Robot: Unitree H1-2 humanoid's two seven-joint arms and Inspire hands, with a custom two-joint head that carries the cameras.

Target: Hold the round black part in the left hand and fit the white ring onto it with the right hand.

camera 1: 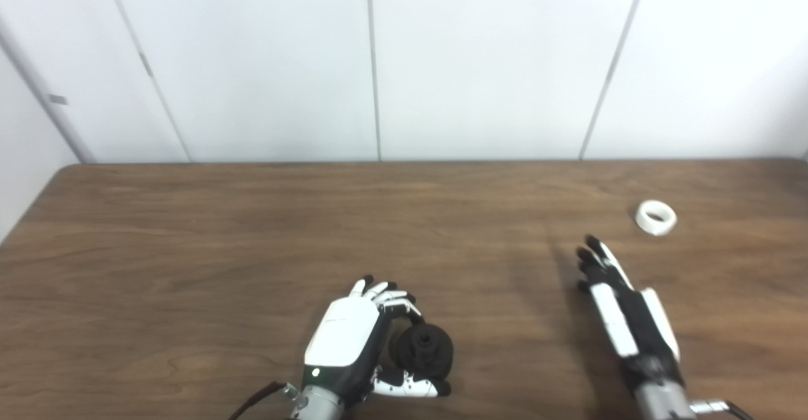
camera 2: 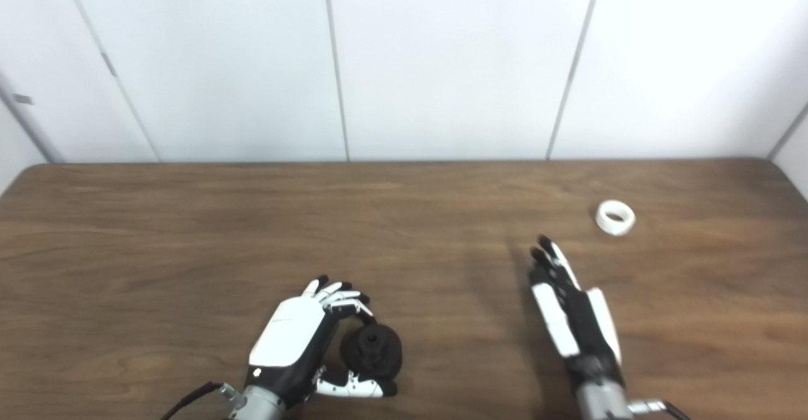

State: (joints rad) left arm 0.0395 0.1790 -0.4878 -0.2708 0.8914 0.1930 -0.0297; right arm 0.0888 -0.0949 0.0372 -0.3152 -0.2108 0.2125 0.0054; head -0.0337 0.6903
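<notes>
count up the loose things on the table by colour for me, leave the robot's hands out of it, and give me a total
Black: 1, the round black part, held in the left hand.
White: 1, the white ring, lying free on the table beyond the open right hand.
Total: 2

A robot's left hand (camera 2: 297,338) is cupping a round black part (camera 2: 371,349) near the front edge of a brown wooden table (camera 2: 189,249), its fingers (camera 2: 344,301) curling over the top of the part and its thumb (camera 2: 353,387) lying beneath it. The right hand (camera 2: 571,309) is stretching forward with fingers straight and apart, holding nothing, and is throwing a shadow on the wood to its left. A white ring (camera 2: 615,217) is lying flat on the table beyond the right hand, apart from its fingertips. White wall panels (camera 2: 442,60) are standing behind the table.
</notes>
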